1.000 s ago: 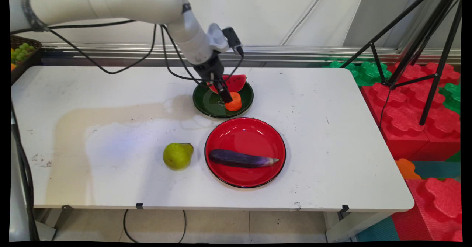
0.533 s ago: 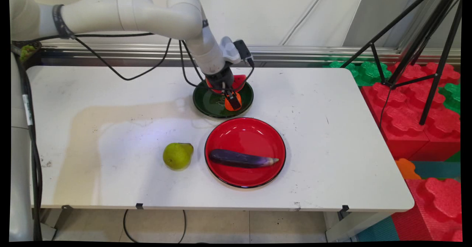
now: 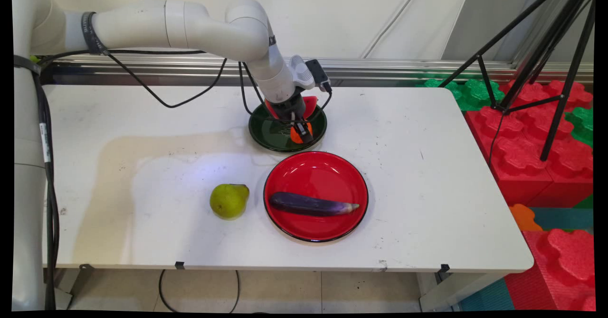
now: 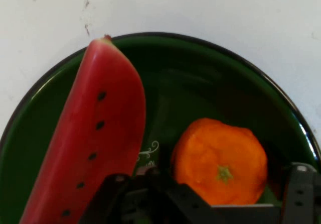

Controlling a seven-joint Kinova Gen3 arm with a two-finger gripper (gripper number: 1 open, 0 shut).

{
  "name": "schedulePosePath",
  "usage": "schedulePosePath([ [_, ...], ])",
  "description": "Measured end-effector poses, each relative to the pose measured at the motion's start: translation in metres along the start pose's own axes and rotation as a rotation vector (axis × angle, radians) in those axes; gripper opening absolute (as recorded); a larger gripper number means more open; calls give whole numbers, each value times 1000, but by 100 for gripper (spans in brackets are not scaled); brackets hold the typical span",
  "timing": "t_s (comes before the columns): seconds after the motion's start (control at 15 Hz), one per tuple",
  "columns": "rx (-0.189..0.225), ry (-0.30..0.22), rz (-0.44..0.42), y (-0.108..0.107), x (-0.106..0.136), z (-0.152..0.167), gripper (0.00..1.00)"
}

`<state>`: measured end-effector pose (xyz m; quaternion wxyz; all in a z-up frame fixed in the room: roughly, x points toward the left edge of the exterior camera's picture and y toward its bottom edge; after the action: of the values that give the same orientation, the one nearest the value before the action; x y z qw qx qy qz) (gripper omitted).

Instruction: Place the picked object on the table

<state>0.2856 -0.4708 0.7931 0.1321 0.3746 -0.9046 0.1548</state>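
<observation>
Orange [image 4: 220, 161] on the near-right part of a green plate [image 4: 225, 78], green stem scar turned up toward the hand camera. Roundish, with no long axis to speak of. Sits straight ahead of the jaws and in the gap between them: one finger at its left, the other at its right, a strip of dark plate showing between fruit and right finger. Jaws spread apart and straddling the orange, apparently not pressing it. Left-side contact hidden by the black linkage, so cannot tell there. In the main view, low over the plate and covering most of the orange.

Watermelon slice [image 4: 95, 133] on the same plate, just beside the orange and outside the left finger. Red face with black seeds shown to the hand camera, long axis running from that view's lower left up to a tip near the plate's rim. In the main view, lies on the plate's far side, behind the hand.

Green plate toward the far middle of the white worktop [image 3: 427, 166]. Red plate [image 3: 316, 173] just in front of it, rims close together. Eggplant [image 3: 311, 204] lying crosswise on the red plate's near half, tip to the right. Pear [image 3: 229, 200] on the bare worktop just left of the red plate, well apart from the hand.

Black cables [image 3: 156, 97] hanging from the arm. Off the worktop at right, a black tripod [image 3: 536, 47] over red and green foam blocks [image 3: 536, 156].
</observation>
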Motion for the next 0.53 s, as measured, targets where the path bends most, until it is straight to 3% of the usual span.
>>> schedulePosePath([
  [0.27,4,6,6,3,-3,-1,0],
  [0.53,20,25,-17,0,-7,-22,0],
])
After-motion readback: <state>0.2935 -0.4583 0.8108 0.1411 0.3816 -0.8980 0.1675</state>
